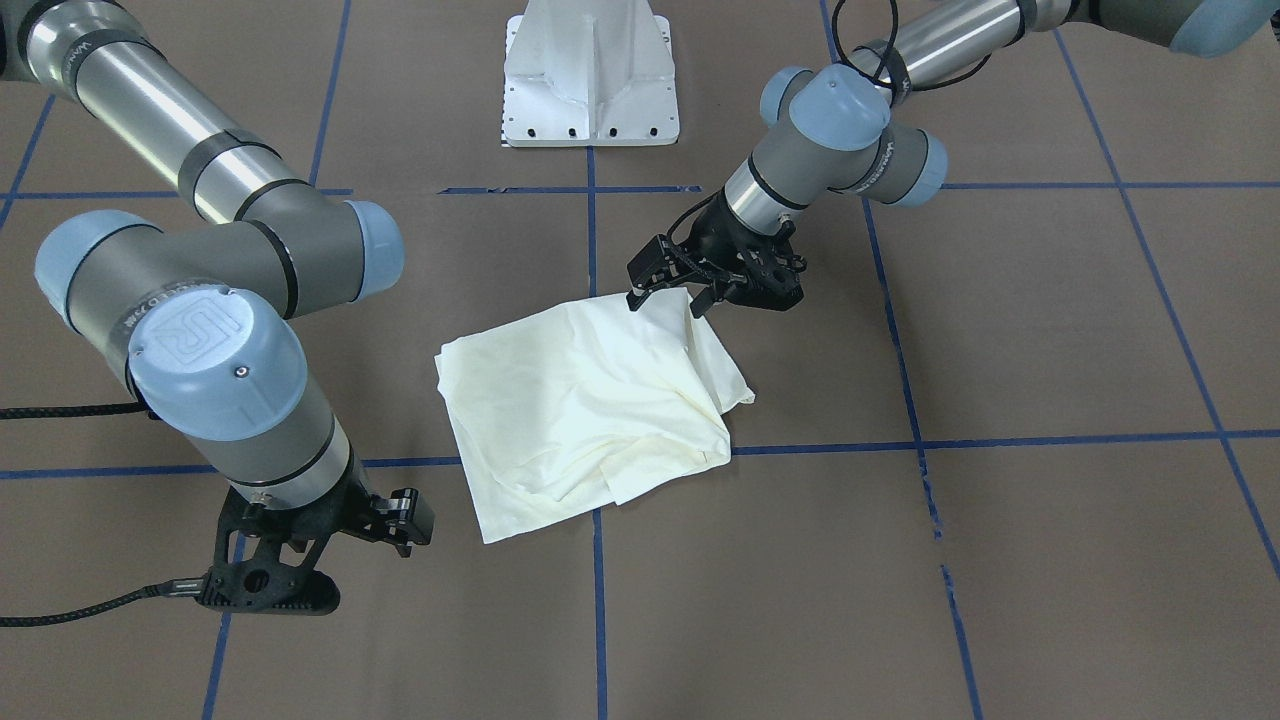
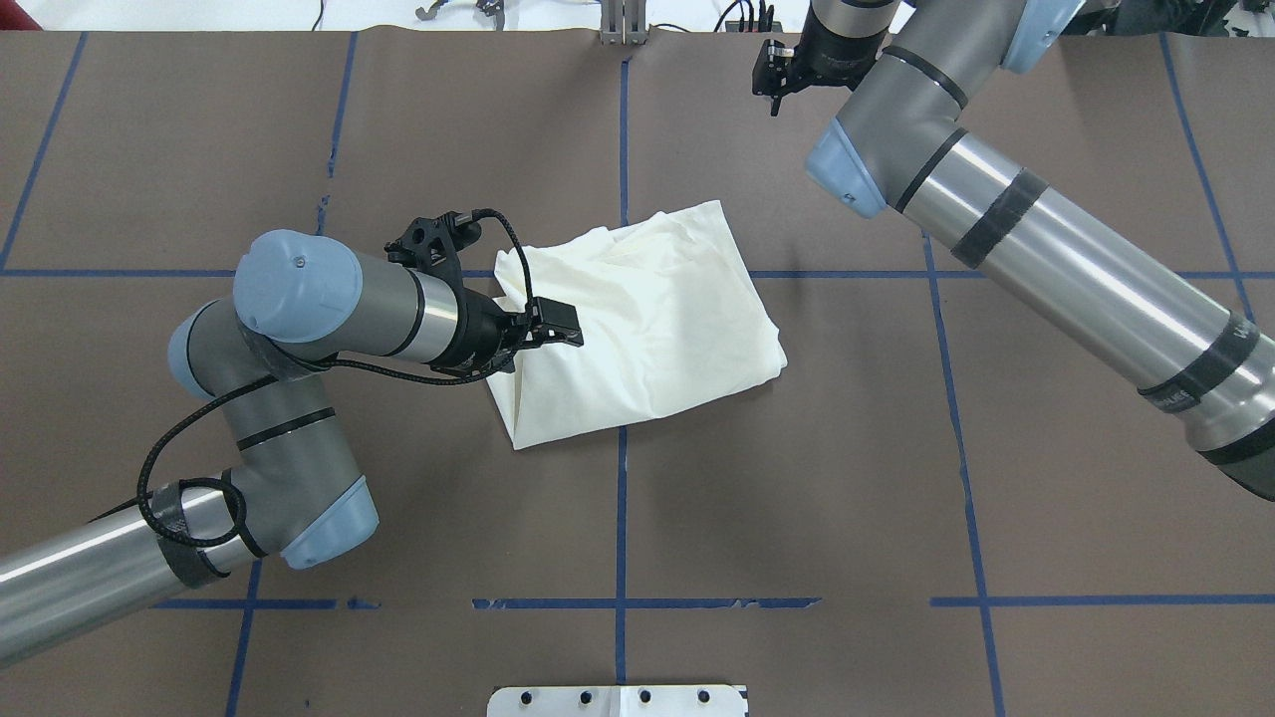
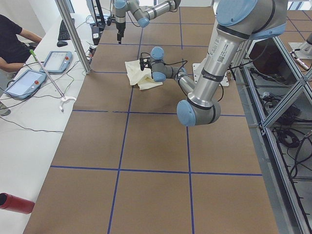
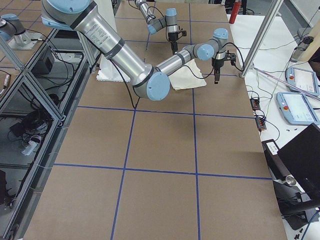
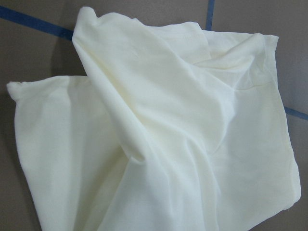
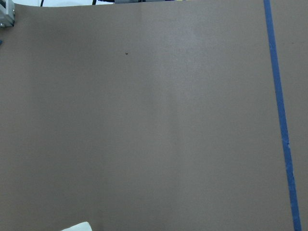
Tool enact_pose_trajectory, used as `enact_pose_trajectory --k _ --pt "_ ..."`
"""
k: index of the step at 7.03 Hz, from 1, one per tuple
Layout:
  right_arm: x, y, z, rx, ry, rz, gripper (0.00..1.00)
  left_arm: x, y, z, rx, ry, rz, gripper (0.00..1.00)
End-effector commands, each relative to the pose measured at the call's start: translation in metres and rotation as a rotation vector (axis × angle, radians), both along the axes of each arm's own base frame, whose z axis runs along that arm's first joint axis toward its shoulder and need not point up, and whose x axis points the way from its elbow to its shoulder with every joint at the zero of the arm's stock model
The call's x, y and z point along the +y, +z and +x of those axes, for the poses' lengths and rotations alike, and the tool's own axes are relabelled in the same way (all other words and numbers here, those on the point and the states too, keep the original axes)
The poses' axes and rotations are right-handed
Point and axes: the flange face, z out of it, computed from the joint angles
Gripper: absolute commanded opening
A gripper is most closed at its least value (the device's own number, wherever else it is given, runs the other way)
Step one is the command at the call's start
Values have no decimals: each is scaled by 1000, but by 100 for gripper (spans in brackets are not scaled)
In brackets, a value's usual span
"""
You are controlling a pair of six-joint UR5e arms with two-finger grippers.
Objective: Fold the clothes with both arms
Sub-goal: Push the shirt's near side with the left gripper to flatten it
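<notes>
The table [image 2: 996, 448] is viewed steeply from above twice: from behind the white pedestal [image 2: 618, 700], and facing it from across. Both table ends are covered by high, distant side views looking along it. The folded shirt [image 5: 168, 144], shared by all fixed views, is framed closely by the left wrist camera, bare table by the right.

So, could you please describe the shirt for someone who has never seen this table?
Start at the brown table with blue tape lines. Near its middle, by the left end effector, lies the shirt: cream-white, loosely folded, the only cloth there.
</notes>
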Motion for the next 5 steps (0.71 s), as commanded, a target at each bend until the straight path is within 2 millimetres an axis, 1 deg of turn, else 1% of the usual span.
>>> enact_pose_trajectory --k 1,2,3,4,5 --pt "3 6 8 -3 3 3 100 -7 17 10 0 -31 8 100" --pt "4 9 8 -1 4 1 100 -17 29 18 -2 -72 19 100" --pt "4 10 8 1 3 1 100 -19 36 22 14 -79 21 100" --pt "4 10 8 0 4 0 100 -18 29 29 31 -78 8 100" --pt "4 11 9 1 5 -1 100 -14 22 36 40 -66 10 100"
